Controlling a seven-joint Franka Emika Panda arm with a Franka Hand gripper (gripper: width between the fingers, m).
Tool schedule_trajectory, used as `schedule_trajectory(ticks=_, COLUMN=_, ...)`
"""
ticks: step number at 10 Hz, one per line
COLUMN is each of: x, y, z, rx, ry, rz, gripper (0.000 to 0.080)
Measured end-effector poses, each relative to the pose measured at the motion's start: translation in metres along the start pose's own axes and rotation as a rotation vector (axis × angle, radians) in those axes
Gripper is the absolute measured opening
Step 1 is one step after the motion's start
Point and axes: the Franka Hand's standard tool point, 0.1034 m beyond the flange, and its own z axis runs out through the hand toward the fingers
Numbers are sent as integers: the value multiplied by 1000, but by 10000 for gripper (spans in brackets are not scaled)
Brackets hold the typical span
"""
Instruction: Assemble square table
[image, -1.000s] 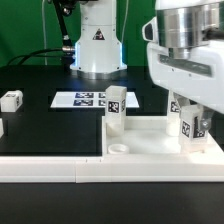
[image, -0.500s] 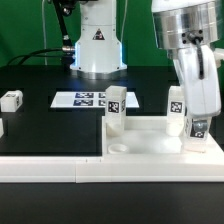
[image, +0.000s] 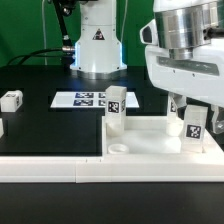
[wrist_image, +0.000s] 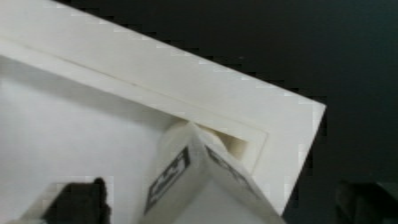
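swung back upright, hand (image: 190, 112) gapes around leg (image: 193, 136) in square top (image: 150, 148) corner.

A matt black surface (image: 50, 130) fills the scene under bright, even light. Behind it hangs a plain green backdrop (image: 25, 25) crossed by dark cables (image: 45, 50). The marker board (image: 85, 99) lies flat mid-surface; a long white border rail (image: 40, 172) lines the near edge.

Exterior view: the camera sat low behind the border rail (image: 60, 168) and faced across the black table (image: 50, 125) toward the arm's base (image: 97, 45), at middle range. Wrist view: the camera looked steeply down from very near. Both views shared one corner of the square top (image: 150, 145) and the tagged leg (image: 193, 130) there, at the exterior view's right.
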Motion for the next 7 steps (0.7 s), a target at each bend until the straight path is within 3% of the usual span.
schedule_trajectory(ticks=1, x=0, y=0, z=0, rx=0, ry=0, rz=-49, gripper=648)
schedule_trajectory(ticks=2, x=2, y=3, z=0, rx=-27, ry=-1, rz=-224, gripper=648)
schedule_trajectory(ticks=3, x=6, y=3, z=-2, rx=-86, ry=5, rz=-485, gripper=649)
schedule_trajectory(ticks=6, x=7, y=0, z=1, rx=-94, ry=17, rz=-548, gripper=649)
schedule_trajectory(ticks=7, x=7, y=1, z=1, rx=-94, ry=17, rz=-539, gripper=560)
